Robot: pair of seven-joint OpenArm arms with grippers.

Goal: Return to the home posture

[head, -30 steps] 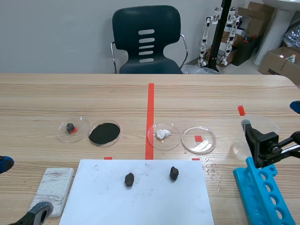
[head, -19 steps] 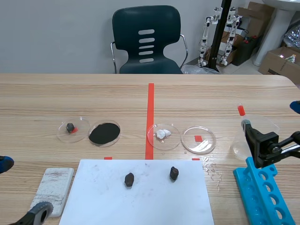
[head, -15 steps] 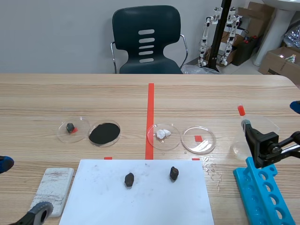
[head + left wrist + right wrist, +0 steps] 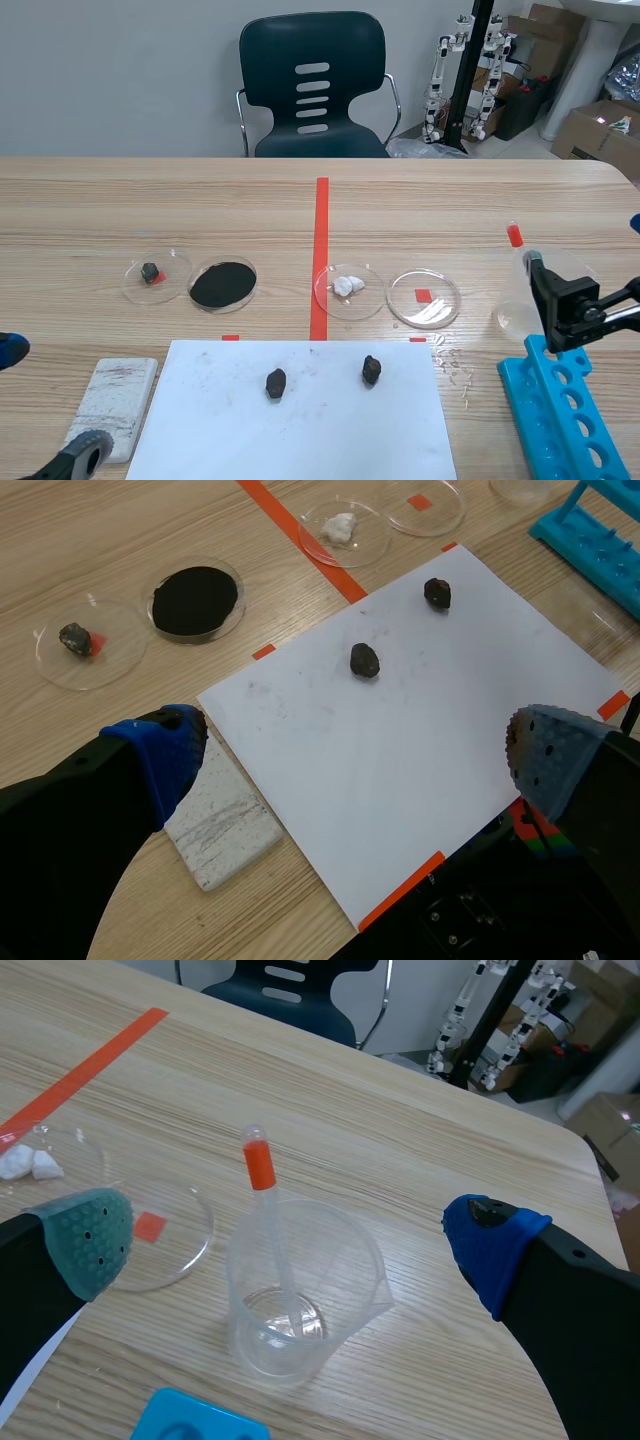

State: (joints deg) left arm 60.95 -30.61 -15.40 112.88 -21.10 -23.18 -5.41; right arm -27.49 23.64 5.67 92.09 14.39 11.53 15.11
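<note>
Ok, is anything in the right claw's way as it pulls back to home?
Nothing visible blocks it. The clear plastic beaker holding a red-capped dropper stands just ahead of the open right claw, ungripped; the blue tube rack lies below. Pulling back likely clears both.

Bright blue rack, white sheet, black powder, orange-capped pipette, grey-streaked slab

A white sheet lay at the table's near edge with two dark lumps on it and a pale slab just beside it. Beyond sat four clear dishes in a row. A beaker holding a red-capped pipette stood near a blue rack.
</note>
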